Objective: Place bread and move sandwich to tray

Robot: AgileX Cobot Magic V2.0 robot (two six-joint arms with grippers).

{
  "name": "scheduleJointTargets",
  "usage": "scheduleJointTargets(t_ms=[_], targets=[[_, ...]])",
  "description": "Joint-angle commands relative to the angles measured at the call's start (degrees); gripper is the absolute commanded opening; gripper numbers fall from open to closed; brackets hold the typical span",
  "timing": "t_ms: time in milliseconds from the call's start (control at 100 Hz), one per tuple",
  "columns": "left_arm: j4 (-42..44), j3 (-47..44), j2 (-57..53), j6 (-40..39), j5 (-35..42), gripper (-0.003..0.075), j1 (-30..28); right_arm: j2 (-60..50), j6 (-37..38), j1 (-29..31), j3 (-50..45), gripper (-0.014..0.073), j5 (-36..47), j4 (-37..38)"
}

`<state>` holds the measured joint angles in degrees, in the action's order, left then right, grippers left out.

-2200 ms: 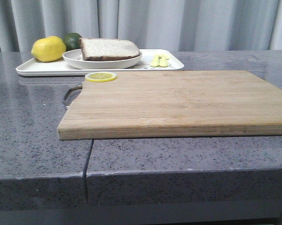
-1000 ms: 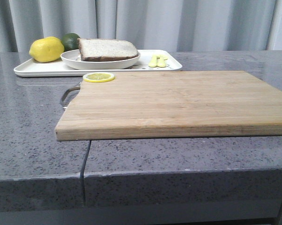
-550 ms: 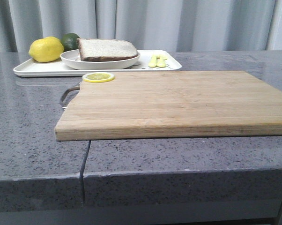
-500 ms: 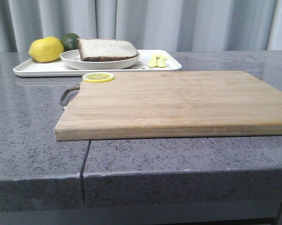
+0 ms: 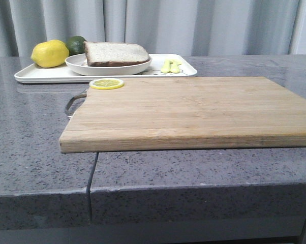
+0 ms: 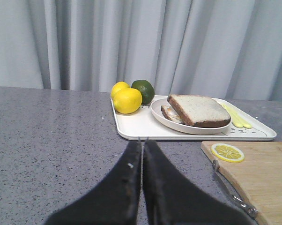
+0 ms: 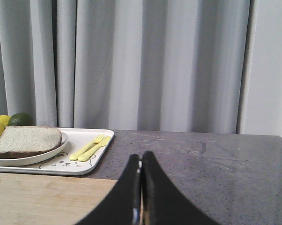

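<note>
The sandwich (image 5: 116, 53), brown-crusted bread on top, lies on a round white plate (image 5: 108, 66) that stands on the white tray (image 5: 46, 73) at the back left. It also shows in the left wrist view (image 6: 198, 110) and the right wrist view (image 7: 25, 140). A lower slice (image 6: 169, 114) peeks out under the top one; no egg shows. My left gripper (image 6: 142, 140) is shut and empty, over the counter short of the tray (image 6: 141, 126). My right gripper (image 7: 141, 155) is shut and empty, near the cutting board's far right corner. Neither gripper shows in the front view.
A wooden cutting board (image 5: 193, 109) with a metal handle (image 5: 74, 101) fills the middle; a lemon slice (image 5: 106, 84) lies on its far left corner. Two lemons (image 5: 51, 53) and a lime (image 5: 77, 43) sit on the tray, with a yellow fork and knife (image 5: 172, 66). Curtains hang behind.
The front view has shifted slightly since 2.2 s ago, so everything sits a little further left; it has been still for the last second. No object has moved.
</note>
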<state>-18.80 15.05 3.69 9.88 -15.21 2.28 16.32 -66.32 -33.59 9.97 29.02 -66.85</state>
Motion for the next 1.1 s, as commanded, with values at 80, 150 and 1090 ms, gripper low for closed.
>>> scheduleJointTargets(t_ms=[80,150,1090], targets=[[0.1,1.4,0.8,0.1,4.0,-0.002,0.5,0.3,-0.6,0.4,1.5,-0.007,1.7,1.8],[5.9,0.7,0.4,0.1,3.9,-0.002,0.5,0.3,-0.6,0.4,1.5,-0.007,1.7,1.8],[20.8,-15.9,-5.7,-11.1,11.5,-0.002,0.5,0.3,-0.6,0.4,1.5,-0.007,1.6,1.8]])
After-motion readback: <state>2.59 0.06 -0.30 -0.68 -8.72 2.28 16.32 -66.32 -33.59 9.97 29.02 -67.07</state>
